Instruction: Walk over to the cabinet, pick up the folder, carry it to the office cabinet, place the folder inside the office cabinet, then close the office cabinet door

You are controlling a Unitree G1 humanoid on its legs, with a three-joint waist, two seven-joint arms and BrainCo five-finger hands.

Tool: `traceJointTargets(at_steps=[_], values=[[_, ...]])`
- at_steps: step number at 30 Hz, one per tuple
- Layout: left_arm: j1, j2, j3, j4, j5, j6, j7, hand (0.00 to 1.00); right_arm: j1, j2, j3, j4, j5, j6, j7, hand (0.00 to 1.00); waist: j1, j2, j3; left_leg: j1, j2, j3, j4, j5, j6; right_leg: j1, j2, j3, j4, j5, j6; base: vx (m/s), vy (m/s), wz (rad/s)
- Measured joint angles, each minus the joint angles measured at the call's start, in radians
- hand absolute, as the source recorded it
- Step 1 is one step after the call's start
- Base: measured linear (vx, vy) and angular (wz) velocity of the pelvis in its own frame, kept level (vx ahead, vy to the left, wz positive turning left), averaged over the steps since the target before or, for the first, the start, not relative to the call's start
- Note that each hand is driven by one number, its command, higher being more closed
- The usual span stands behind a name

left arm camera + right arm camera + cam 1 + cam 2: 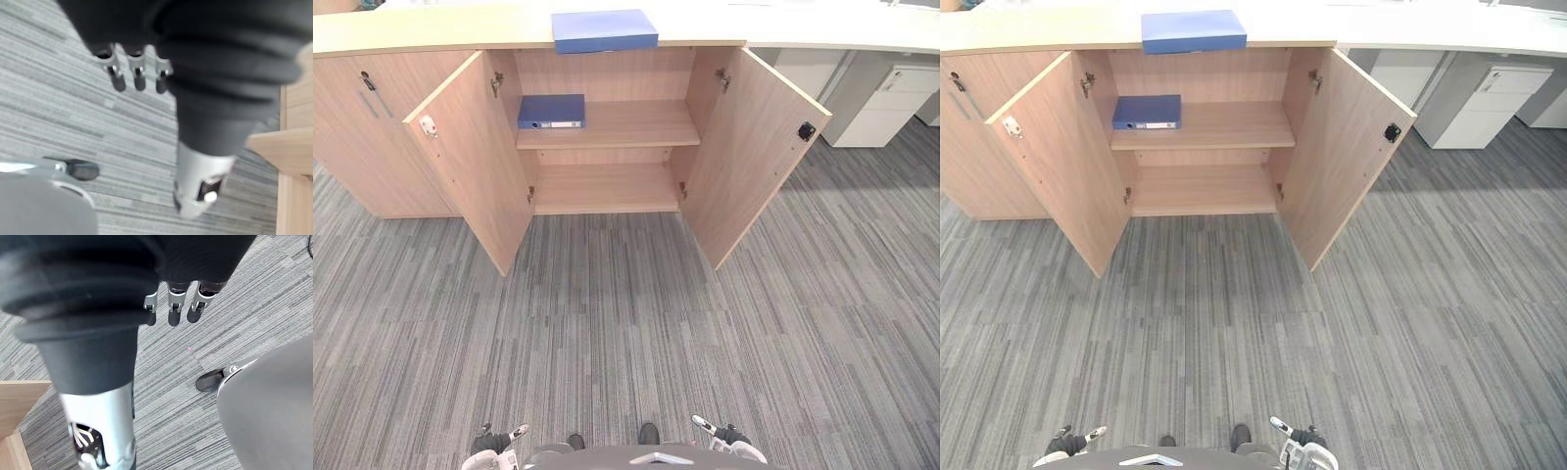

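Left hand (138, 73), right hand (174, 312): empty, fingers loosely apart. Well short of folder (604, 29) atop cabinet (607, 70). Risk: clipping splayed doors (470, 162) on approach.

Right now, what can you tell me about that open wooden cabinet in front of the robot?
The cabinet looks like pale wood laminate. It stands on grey carpet under a long light countertop. Its left door and right door are both swung wide open toward the robot. Inside, an upper shelf carries a blue folder lying flat at its left end, with a bottom shelf below. A second blue folder lies flat on the countertop above.
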Motion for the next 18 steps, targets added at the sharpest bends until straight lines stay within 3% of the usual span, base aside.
traceJointTargets(at_steps=[12,15,18], values=[[-0.014,0.011,-0.017,0.019,0.011,0.000,-0.001,0.00,-0.008,-0.002,0.019,-0.001,-0.038,0.006,0.001,0.00,0.001,-0.007,0.004,0.013,0.000,0.009,-0.045,0.015,0.002,-0.011,0.004,0.006,0.000,-0.002,0.002,-0.03,-0.012,-0.01],[-0.019,0.018,-0.017,0.018,0.012,0.000,-0.001,0.00,-0.017,0.004,0.024,-0.001,-0.038,0.006,0.001,0.00,0.006,-0.012,0.007,-0.019,-0.001,0.030,-0.009,-0.015,0.009,-0.036,0.002,0.028,0.001,-0.005,0.007,0.00,0.002,-0.20],[-0.032,0.020,-0.020,0.017,0.012,0.000,-0.006,0.00,-0.026,0.009,0.023,-0.022,-0.038,0.006,0.001,0.00,0.006,-0.007,0.033,-0.060,0.006,0.051,0.091,-0.086,0.015,-0.094,-0.004,0.046,0.118,-0.068,0.019,0.05,0.031,-0.21]])
